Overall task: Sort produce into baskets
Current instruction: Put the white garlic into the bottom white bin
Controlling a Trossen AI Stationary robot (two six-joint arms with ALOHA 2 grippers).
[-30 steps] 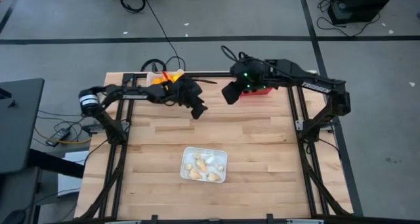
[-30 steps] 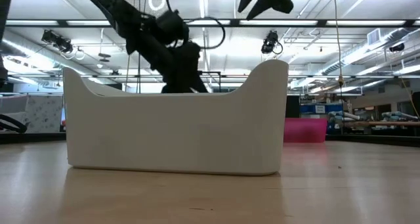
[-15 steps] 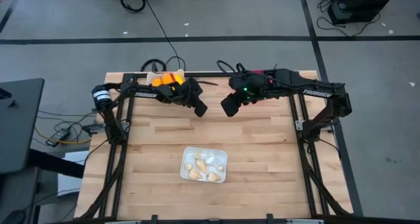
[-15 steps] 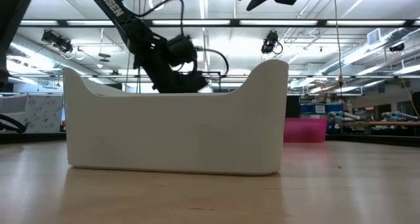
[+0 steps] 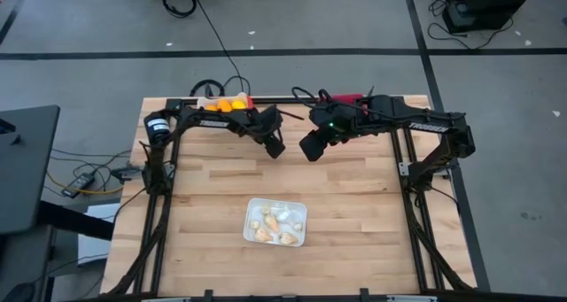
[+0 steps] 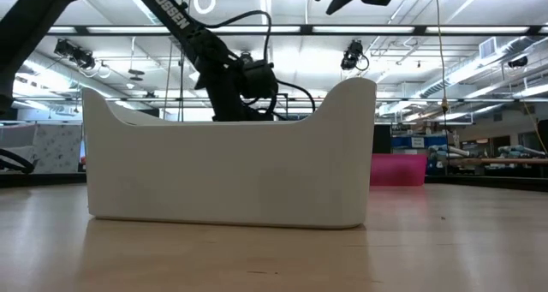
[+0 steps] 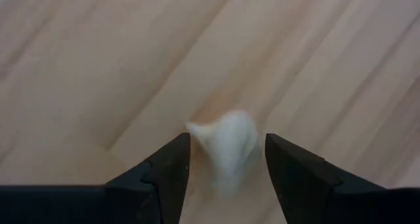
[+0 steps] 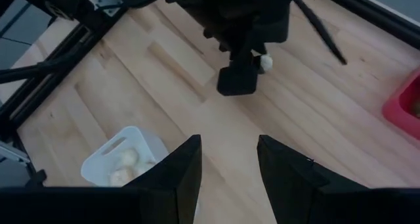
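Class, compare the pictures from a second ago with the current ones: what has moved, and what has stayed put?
The left gripper has lowered toward the table, closing on a whitish garlic bulb between its fingers. The right gripper drifted slightly toward the front and stays empty. The white tray of bulbs, the red bin and the orange fruits have not moved.

Light is bright and even, coming from long ceiling lamps (image 6: 479,69) seen in the low view. Shadows on the wooden surface (image 5: 345,196) are soft and weak. In the left wrist view the white bulb (image 7: 226,142) and the wood are blurred; the dark fingers (image 7: 164,178) look sharper.
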